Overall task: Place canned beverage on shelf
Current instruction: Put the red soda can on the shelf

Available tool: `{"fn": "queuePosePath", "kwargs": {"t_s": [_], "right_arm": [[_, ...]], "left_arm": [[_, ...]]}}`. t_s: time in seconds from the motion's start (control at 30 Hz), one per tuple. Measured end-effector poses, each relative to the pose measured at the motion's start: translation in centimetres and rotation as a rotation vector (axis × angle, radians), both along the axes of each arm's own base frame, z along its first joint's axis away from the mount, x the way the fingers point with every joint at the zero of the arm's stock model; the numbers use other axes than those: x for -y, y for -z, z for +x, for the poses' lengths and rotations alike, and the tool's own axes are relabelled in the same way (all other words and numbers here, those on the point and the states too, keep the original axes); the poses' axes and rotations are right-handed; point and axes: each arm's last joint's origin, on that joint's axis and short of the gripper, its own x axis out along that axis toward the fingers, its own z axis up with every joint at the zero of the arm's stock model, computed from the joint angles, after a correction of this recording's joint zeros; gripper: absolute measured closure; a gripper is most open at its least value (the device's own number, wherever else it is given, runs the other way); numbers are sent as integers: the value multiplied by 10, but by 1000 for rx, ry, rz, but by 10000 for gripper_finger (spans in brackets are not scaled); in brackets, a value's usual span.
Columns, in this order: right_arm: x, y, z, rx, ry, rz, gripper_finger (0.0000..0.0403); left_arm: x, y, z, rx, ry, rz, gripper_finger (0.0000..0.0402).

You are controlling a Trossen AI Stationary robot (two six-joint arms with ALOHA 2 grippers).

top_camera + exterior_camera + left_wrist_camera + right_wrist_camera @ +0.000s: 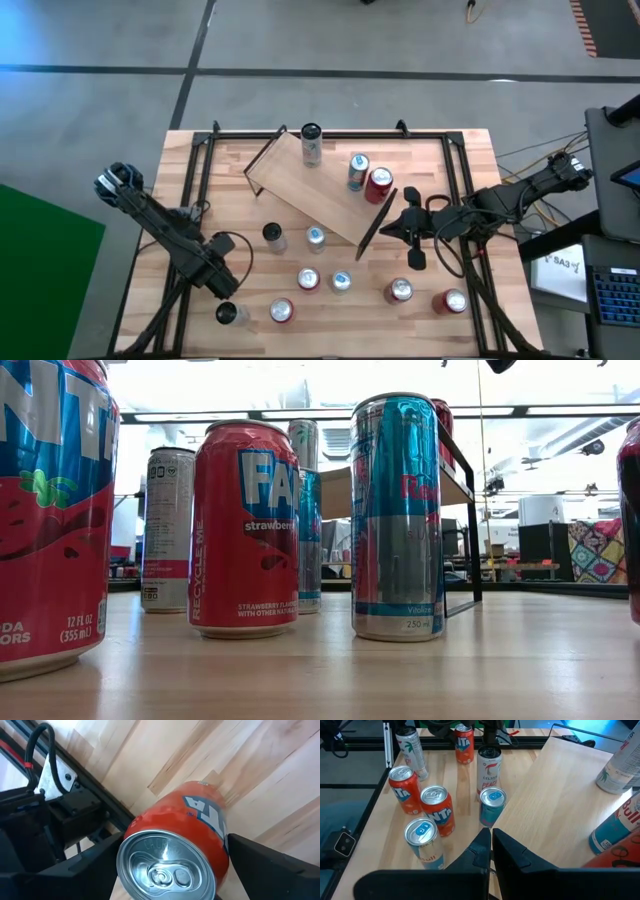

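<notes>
I count three cans already standing on the shelf: a slim pale one at its far end, then a blue-and-silver energy can and a red can just beside each other near its right end; the shelf lies skewed across the tabletop, its black end frame close to my right arm.

The next can is an orange-red Fanta can, standing upright near the front left corner of the table; from the left wrist view I look straight down on its silver lid. My left gripper is poised around it, fingers closing with one on each side of the can and no daylight showing between pad and wall; I judge nothing is gripped yet. A slim can with a dark top stands just beside it in front.

My right gripper has its fingers pressed together on nothing; it waits by the shelf's right end.

So the job is partly done; several cans remain on the tabletop, among them the white Celsius can and more in the front row. What is left for this one: close, lift, carry across, set down on the plank.
</notes>
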Motion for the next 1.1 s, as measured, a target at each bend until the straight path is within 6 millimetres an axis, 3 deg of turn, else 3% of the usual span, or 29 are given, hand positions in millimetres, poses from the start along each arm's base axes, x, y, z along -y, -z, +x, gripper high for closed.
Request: {"fn": "queuePosePath", "kwargs": {"t_s": [0.9,1.1], "right_arm": [[0,0,0,0,4,7,394],[0,0,0,0,3,6,394]], "left_arm": [[3,-11,7,74,27,31,115],[5,-33,10,96,36,32,116]]}}
